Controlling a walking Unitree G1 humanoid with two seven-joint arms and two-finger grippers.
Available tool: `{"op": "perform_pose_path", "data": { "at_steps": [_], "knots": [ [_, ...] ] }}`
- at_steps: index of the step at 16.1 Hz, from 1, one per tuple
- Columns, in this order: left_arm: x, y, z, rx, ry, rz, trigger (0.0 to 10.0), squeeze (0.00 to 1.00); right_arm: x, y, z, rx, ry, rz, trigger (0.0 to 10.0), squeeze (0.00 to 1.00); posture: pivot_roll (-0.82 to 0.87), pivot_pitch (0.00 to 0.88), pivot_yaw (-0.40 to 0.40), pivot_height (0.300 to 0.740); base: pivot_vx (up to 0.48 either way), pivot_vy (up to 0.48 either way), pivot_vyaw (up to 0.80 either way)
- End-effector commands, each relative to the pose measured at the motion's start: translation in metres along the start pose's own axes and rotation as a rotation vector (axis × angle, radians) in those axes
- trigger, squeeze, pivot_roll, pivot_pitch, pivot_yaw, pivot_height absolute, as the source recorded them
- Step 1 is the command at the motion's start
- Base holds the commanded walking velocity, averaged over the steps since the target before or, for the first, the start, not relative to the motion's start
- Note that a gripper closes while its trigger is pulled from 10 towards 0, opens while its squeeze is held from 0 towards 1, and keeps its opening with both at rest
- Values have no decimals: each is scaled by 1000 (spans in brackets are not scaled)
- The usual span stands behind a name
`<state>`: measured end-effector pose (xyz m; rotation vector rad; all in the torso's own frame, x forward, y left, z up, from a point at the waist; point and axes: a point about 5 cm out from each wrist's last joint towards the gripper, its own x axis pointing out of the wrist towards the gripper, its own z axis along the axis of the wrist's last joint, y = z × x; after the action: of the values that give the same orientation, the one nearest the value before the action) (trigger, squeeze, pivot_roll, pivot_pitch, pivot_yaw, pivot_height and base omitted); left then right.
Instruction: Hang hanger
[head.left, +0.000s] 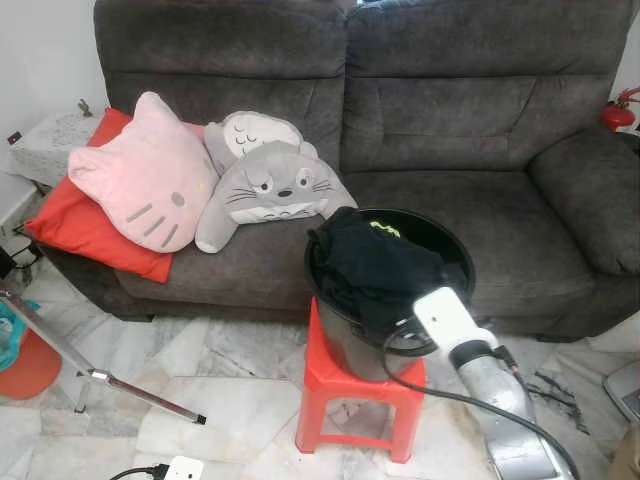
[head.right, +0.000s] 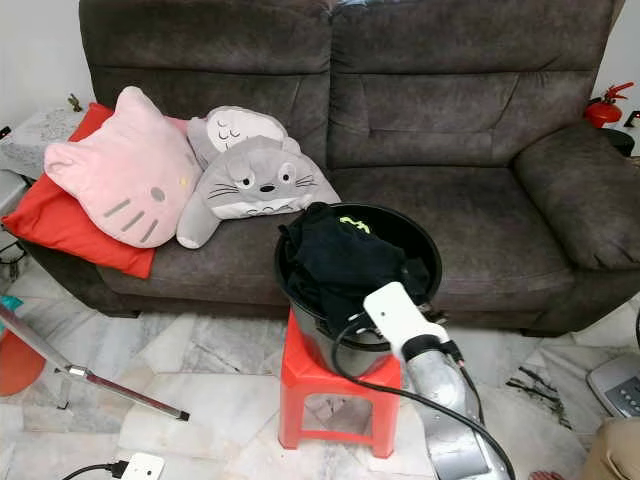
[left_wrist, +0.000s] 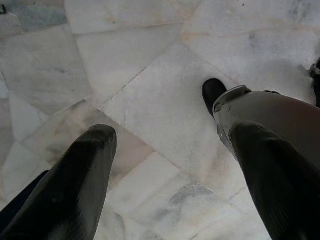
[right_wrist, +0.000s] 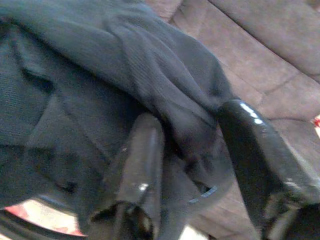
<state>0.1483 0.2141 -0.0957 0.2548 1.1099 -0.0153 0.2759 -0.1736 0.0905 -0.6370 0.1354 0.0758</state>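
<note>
A black garment (head.left: 370, 265) with a small green mark lies heaped in a black bucket (head.left: 443, 228) that stands on a red plastic stool (head.left: 330, 382) in front of the sofa. My right arm (head.left: 455, 325) reaches into the bucket from the near side. In the right wrist view my right gripper (right_wrist: 192, 130) is open around a fold of that dark cloth (right_wrist: 150, 75), which is bunched between the fingers and behind them. My left gripper (left_wrist: 172, 135) hangs open over the marble floor with nothing in it.
A dark grey sofa (head.left: 470, 130) spans the back, with a pink cat cushion (head.left: 145, 185), a grey character cushion (head.left: 270, 185) and a red pillow (head.left: 80, 235) on its left. Metal rack legs (head.left: 100, 375) stand on the floor at left.
</note>
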Motion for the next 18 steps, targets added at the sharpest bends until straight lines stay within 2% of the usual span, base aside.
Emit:
{"op": "perform_pose_path", "data": {
  "at_steps": [1, 3, 6, 10, 13, 14, 16, 18],
  "knots": [
    [-1, 3, -7, 14, 24, 11, 10000, 0, -3, -8, -4, 13, 21, -57, 0, 0, -181, 0, 35, 740, 0, 0, 0],
    [-1, 3, -7, 16, 24, 12, 10000, 0, -6, -18, -8, 60, 42, -133, 0, 0, -182, 0, 34, 740, 0, 0, 0],
    [-1, 3, -8, 21, 25, 12, 10000, 0, -11, -23, -14, 102, 56, -175, 0, 0, -188, 0, 38, 740, 0, 0, 0],
    [-1, 3, -8, 25, 26, 13, 10000, 0, -9, -17, -5, 105, 1, -119, 0, 0, -184, 0, 33, 740, 0, 0, 0],
    [-1, 3, -8, 22, 27, 14, 10000, 0, -9, -15, -4, 104, 3, -115, 0, 0, -186, 0, 35, 740, 0, 0, 0],
    [-1, 3, -8, 23, 26, 15, 10000, 0, -9, -15, 8, 100, -63, -95, 10000, 0, -187, 0, 35, 740, 0, 0, 0],
    [-1, 3, -7, 21, 24, 15, 10000, 0, -6, -17, 34, 107, -193, -72, 10000, 0, -185, 0, 33, 740, 0, 0, 0],
    [-1, 3, -7, 16, 21, 17, 10000, 0, -3, -18, 50, 108, -259, -58, 10000, 0, -184, 0, 33, 740, 0, 0, 0]
  ]
}}
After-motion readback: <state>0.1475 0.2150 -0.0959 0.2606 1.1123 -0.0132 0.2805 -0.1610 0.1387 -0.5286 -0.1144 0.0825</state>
